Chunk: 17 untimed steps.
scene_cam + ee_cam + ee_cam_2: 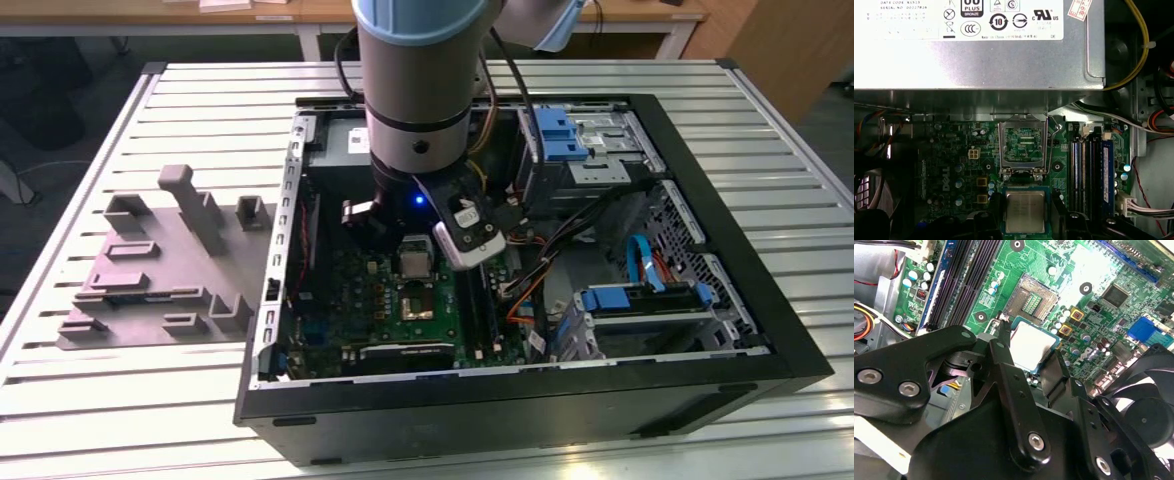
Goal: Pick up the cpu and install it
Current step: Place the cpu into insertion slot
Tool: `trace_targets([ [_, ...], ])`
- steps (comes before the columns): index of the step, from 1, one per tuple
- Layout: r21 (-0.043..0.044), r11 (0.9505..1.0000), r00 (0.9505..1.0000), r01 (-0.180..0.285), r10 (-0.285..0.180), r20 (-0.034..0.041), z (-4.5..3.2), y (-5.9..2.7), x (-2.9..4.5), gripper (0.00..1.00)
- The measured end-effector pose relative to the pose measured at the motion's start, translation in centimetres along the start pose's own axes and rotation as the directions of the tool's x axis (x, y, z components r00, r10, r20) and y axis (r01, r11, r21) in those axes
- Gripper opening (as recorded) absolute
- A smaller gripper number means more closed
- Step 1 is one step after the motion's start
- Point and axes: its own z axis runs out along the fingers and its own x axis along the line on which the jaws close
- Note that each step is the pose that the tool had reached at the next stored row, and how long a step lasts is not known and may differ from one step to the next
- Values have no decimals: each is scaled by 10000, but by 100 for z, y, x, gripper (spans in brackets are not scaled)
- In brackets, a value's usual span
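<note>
**Exterior view.** The arm (416, 90) reaches down into an open computer case (534, 410) lying on a slatted table (200, 100). The gripper (416, 256) is over the green motherboard (354, 290), with a blue light lit on the wrist above it. The silvery cpu (416, 258) sits at the fingertips, just beside the socket (416, 305). A grey moulded fixture (160, 260) lies on the table at the exterior view's left of the case, well apart from the gripper.

**Second wrist view.** Two black fingers (999, 352) are drawn in against opposite edges of the cpu (1031, 342) and grip it, so the gap between them is just the chip's width. The metal top faces the camera and a thin pale rim shows around it. The socket (1031, 299) lies open with its contacts exposed. It is just beside the chip and not covered by it. The memory slots (964, 280) run alongside the socket. A black fan (1149, 415) is near the gripper body.

**First wrist view.** The cpu (1025, 211) is clamped between the fingers and faces the camera squarely. The socket's metal frame (1023, 145) lies between the chip and the grey power-supply box (979, 65) with the white label. I cannot tell whether the chip touches the board or hangs above it.
</note>
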Motion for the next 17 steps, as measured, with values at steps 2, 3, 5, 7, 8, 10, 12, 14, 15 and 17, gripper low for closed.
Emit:
trace_targets([
  [2,-4,10000,10000,0,0,2,6,0,0,47],
  [3,-4,10000,10000,0,0,2,10,0,0,47],
  [5,-1,10000,10000,0,0,0,36,-1,0,47],
  [7,1,10000,10000,0,0,0,60,-6,0,47],
  [8,3,10000,10000,1,-1,-1,67,-16,-1,47],
  [10,0,10000,10000,0,0,0,87,-41,-1,47],
  [12,-1,10000,10000,0,0,1,110,-59,-2,47],
  [14,-1,10000,10000,-2,2,2,142,-65,-1,47],
  [15,18,10000,10000,-2,2,1,152,-67,-1,47],
  [17,137,9999,10000,-1,1,3,163,-67,-2,47],
])
